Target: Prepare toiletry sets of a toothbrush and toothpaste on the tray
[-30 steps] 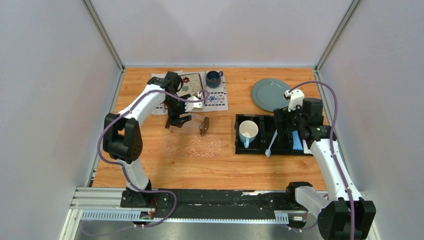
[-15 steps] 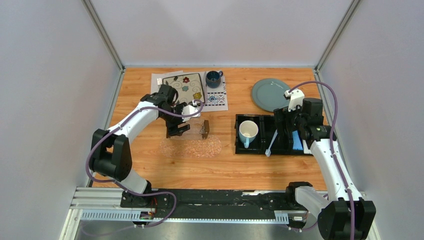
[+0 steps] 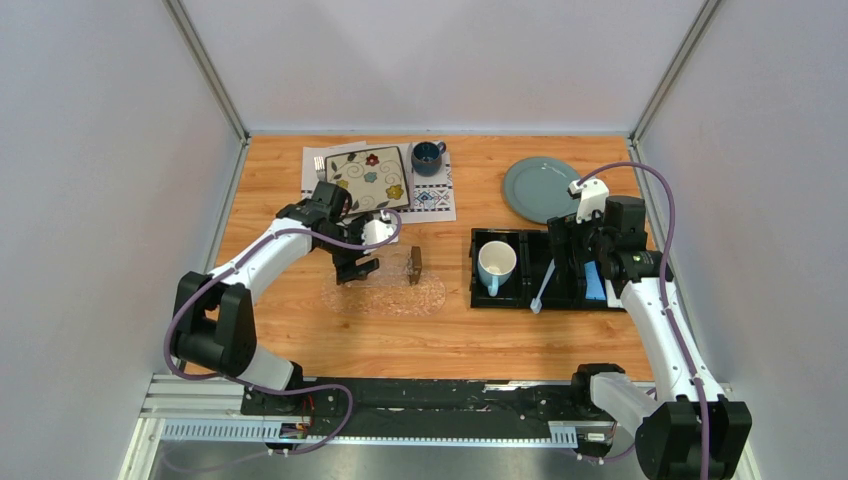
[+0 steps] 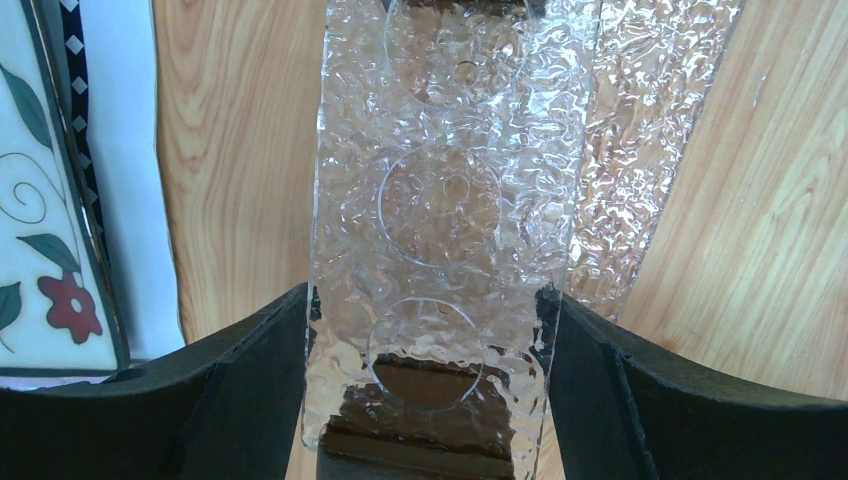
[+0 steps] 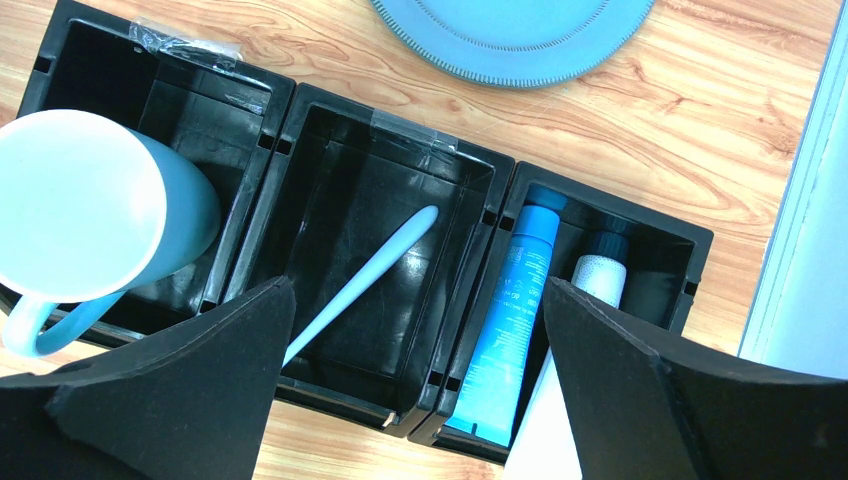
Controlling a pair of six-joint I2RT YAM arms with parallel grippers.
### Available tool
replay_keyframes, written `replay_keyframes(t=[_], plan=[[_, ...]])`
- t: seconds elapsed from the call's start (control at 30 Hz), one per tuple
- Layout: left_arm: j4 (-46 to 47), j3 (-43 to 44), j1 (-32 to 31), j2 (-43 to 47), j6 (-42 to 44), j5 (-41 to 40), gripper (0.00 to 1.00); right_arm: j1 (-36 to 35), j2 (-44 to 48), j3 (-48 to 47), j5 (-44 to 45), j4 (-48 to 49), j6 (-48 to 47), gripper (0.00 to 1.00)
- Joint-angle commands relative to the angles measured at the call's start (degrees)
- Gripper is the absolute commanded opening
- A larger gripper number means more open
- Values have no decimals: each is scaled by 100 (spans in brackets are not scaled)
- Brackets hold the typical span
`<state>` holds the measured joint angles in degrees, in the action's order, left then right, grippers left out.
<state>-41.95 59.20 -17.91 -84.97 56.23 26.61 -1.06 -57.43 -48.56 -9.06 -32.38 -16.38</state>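
My left gripper point(image 3: 356, 268) is shut on the near end of the clear textured tray point(image 3: 388, 266), whose dark wooden end piece point(image 3: 414, 264) shows at the right. In the left wrist view both fingers point(image 4: 250, 370) press the tray's point(image 4: 440, 190) long edges. It hangs over the far edge of the clear oval mat point(image 3: 400, 297). My right gripper point(image 3: 575, 262) is open and empty above the black organizer point(image 3: 474, 270). In the right wrist view the pale-blue toothbrush point(image 5: 370, 272) lies in the middle compartment. The blue tube point(image 5: 510, 320) and the whitish tube point(image 5: 598, 278) lie in the right one.
A white mug with a blue handle point(image 3: 496, 265) stands in the organizer's left compartment. A grey-blue plate point(image 3: 541, 188) lies at the back right. A flowered square plate point(image 3: 368, 178) and a dark blue cup point(image 3: 427, 156) sit on a placemat at the back.
My left arm has carried the tray toward the near side, from beside the placemat to over the oval mat. The right arm has not moved.
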Motion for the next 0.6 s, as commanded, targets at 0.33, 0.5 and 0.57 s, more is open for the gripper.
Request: replay_keyframes(t=[0.33,0.5,0.57], plan=[[-119,-409,446,437,1047,881,0,-8,65,57,62,136,-102,100],[-296,-602,499,455,1496,907,0,-8,30,57,62,153,-102,100],[-313,-673,499,446,1698,864,0,-8,21,48,62,144,-102,100]])
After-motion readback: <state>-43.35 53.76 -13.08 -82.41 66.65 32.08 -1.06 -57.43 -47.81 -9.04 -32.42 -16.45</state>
